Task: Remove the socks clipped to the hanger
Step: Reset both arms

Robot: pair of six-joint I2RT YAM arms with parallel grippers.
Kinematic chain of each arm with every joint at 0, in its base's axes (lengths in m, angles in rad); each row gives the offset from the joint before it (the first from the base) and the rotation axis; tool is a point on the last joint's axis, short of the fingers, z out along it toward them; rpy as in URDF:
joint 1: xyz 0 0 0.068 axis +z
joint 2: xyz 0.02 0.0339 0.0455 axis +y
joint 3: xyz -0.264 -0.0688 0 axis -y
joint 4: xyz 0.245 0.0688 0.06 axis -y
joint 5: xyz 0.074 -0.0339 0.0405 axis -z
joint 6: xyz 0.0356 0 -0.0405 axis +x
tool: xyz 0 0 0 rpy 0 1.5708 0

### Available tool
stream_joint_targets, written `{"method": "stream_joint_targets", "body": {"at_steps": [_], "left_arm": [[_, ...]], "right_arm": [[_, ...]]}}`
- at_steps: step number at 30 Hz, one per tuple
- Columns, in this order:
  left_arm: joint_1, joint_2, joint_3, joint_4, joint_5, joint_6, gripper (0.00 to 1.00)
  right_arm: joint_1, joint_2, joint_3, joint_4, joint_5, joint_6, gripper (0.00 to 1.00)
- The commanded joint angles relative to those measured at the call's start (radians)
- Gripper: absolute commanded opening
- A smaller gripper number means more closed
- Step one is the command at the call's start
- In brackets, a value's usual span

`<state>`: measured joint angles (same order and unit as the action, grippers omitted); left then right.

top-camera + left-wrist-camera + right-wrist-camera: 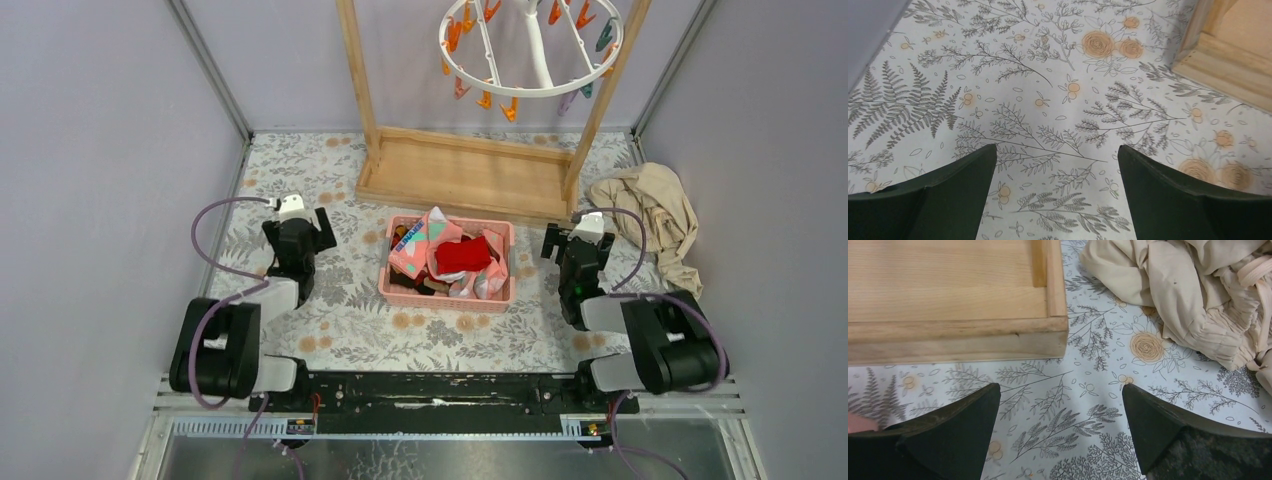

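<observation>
Floral tabletop (340, 300) holds socks (462, 255) in a basket (450, 298) between left gripper (296, 212) and right gripper (581, 231), both spread, empty.

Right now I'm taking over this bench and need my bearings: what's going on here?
Nothing is being handled. The left gripper and right gripper hang open and empty above the table, flanking the pink basket. The socks lie piled in that basket, and the clips visible on the hanger hold none.

Bright, soft, even light fills all 3 views; shadows are faint, and the table cover (1058, 100) shows sharp.
</observation>
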<state>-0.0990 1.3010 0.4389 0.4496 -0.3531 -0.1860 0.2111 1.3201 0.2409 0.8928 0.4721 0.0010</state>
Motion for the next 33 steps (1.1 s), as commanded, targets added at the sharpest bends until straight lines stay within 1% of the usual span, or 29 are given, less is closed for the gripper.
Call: {"method": "stream_joint_targets", "body": {"at_steps": [1,2,3,4,7,8,10,11,13,14,16,17,19,20,22,27,33], "left_arm": [[0.064,0.105,-0.063,0.354,0.097,0.04,0.98],[0.074,0.112,-0.045,0.327,0.119,0.035,0.98],[0.084,0.124,-0.053,0.373,0.14,0.042,0.98],[0.091,0.127,-0.055,0.389,0.161,0.038,0.98],[0.118,0.155,-0.103,0.525,0.193,0.026,0.99],[0.12,0.154,-0.092,0.494,0.202,0.025,0.99],[0.121,0.163,-0.086,0.495,0.224,0.039,0.99],[0.12,0.161,-0.089,0.501,0.246,0.046,0.98],[0.12,0.157,-0.139,0.595,0.31,0.07,0.99],[0.12,0.162,-0.182,0.679,0.333,0.079,0.99],[0.119,0.213,-0.263,0.877,0.334,0.073,0.99],[0.119,0.218,-0.28,0.916,0.323,0.068,0.99],[0.119,0.201,-0.257,0.839,0.331,0.074,0.98],[0.119,0.215,-0.242,0.835,0.346,0.086,0.99],[0.118,0.209,-0.204,0.749,0.348,0.094,0.99],[0.113,0.216,-0.204,0.765,0.348,0.099,0.99],[0.103,0.218,-0.197,0.752,0.339,0.11,0.99]], "right_arm": [[-0.03,0.157,-0.053,0.385,0.06,-0.018,1.0],[-0.034,0.197,-0.073,0.466,0.063,-0.018,1.0],[-0.04,0.228,-0.08,0.518,0.034,-0.028,1.0],[-0.042,0.237,-0.082,0.531,0.016,-0.033,1.0],[-0.048,0.222,-0.074,0.472,-0.008,-0.023,1.0],[-0.05,0.231,-0.07,0.471,-0.029,-0.029,1.0],[-0.052,0.256,-0.071,0.516,-0.043,-0.043,1.0],[-0.053,0.248,-0.071,0.505,-0.043,-0.039,1.0],[-0.053,0.237,-0.078,0.496,-0.054,-0.038,1.0],[-0.053,0.242,-0.084,0.518,-0.061,-0.042,1.0],[-0.053,0.254,-0.092,0.55,-0.068,-0.051,1.0],[-0.053,0.251,-0.091,0.545,-0.069,-0.05,1.0],[-0.053,0.251,-0.09,0.541,-0.068,-0.051,1.0],[-0.053,0.252,-0.088,0.541,-0.067,-0.05,1.0],[-0.053,0.251,-0.082,0.527,-0.064,-0.048,1.0],[-0.058,0.245,-0.05,0.457,-0.065,-0.038,1.0],[-0.059,0.238,-0.063,0.472,-0.064,-0.038,1.0]]}}
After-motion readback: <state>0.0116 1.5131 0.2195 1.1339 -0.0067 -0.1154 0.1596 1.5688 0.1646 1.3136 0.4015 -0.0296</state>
